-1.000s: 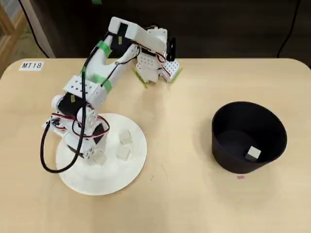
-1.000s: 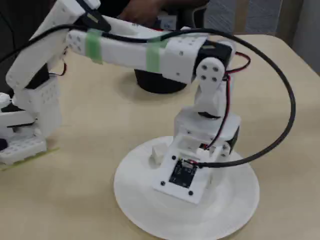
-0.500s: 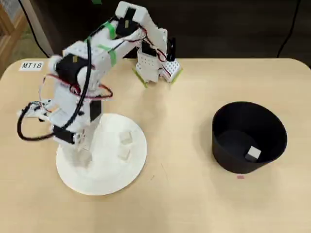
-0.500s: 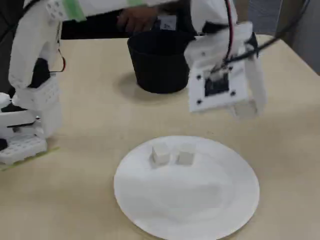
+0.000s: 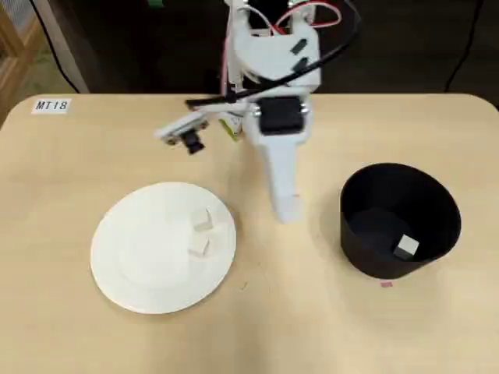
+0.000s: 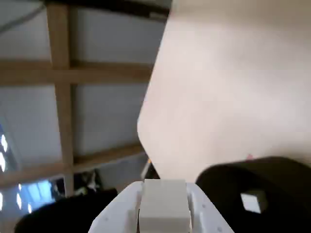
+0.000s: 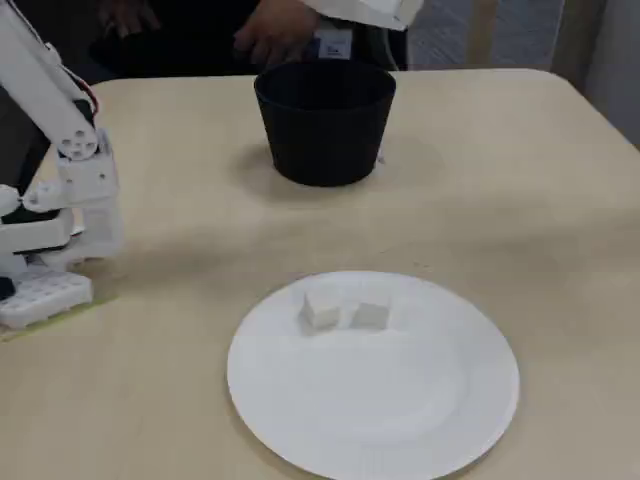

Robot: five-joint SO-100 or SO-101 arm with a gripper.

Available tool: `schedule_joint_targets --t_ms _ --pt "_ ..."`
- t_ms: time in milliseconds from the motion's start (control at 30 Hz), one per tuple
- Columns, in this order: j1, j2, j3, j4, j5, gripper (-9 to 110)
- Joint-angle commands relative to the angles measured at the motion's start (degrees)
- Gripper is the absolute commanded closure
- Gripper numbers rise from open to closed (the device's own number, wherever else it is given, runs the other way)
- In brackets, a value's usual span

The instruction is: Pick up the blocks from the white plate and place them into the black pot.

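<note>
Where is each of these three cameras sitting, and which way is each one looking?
Overhead view: hangs above the table, looking straight down at the white plate, the black pot and part of the arm.
Wrist view: rides on the arm, looking along the claw, which is clamped on a block, toward the pot.
Fixed view: stands low at the table's edge beyond the plate, facing the pot; only the arm's lower part and the claw's tip show.
Shared: overhead and fixed views both show two blocks on the plate.

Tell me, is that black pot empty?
No. The black pot already holds one block on its floor, seen in the overhead view.
</note>
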Motion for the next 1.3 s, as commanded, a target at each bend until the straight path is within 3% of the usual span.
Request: schedule_joint_targets --t_ms 0,267,533,667,800,967,1167,1267 --pt "-7.8 3.1 5.0 -5.7 -3.2 104" --pt "-16.8 -0.3 17.0 -16.6 -5.6 104" --pt "-18.2 -4.8 17.1 -17.6 -7.1 104" --pt "-17.8 -4.9 17.8 -16.8 -8.6 77" --pt "-16.5 -4.6 17.9 -16.4 -8.9 74" --pt "-14.5 -3.9 17.7 -16.3 -9.0 76" --pt "-8.2 -1.1 16.6 -11.6 -7.5 104" --pt "-1.9 -2.2 13.0 -5.1 -6.9 104"
